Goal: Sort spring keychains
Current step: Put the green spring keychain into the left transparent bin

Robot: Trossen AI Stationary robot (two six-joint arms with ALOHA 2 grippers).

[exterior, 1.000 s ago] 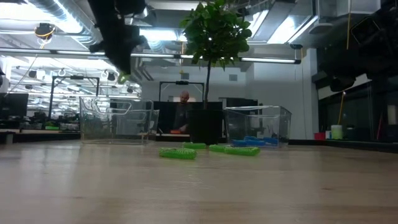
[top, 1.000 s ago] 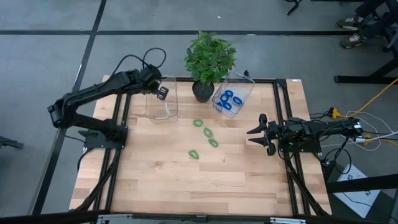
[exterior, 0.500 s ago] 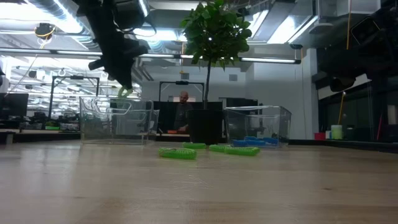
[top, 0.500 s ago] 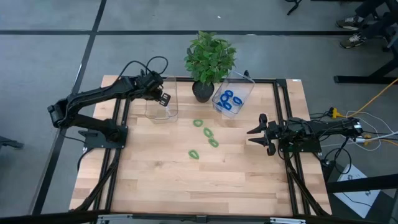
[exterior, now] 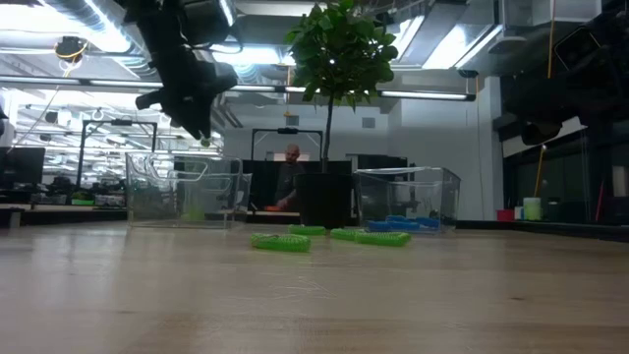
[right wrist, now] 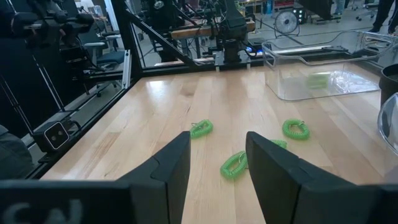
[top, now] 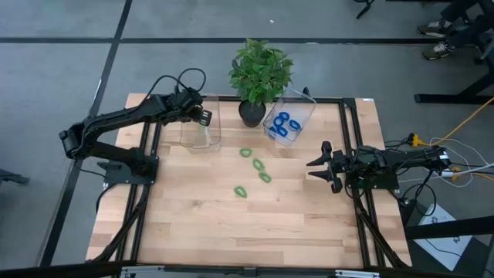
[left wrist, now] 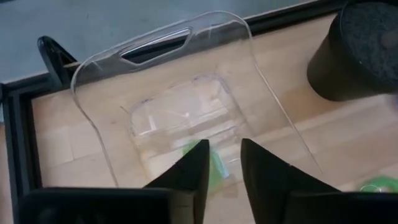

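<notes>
While your left arm reaches from the table's left edge toward the back, its left gripper [top: 202, 116] hangs above the left bin [top: 201, 125], fingers pointing down into it and parted by a narrow gap with nothing between them. Look past those fingers in the wrist view and you find one green keychain [left wrist: 217, 171] down inside the bin, partly covered by the fingertips and blurred, so you cannot tell whether it has reached the bin's floor. Your right arm lies low along the table's right side, and the right gripper [top: 319, 166] points toward the middle with its fingers partly open and empty. Four green keychains [top: 257, 164] lie loose on the wood between the two arms, well apart from either gripper. Blue keychains [top: 284, 124] sit in the right bin [top: 302, 114], bunched so closely that you cannot count them with confidence. A plant [top: 260, 71] stands between the bins at the table's back. At table height, the left gripper's fingertips are dark against the bright room and hard to make out.
</notes>
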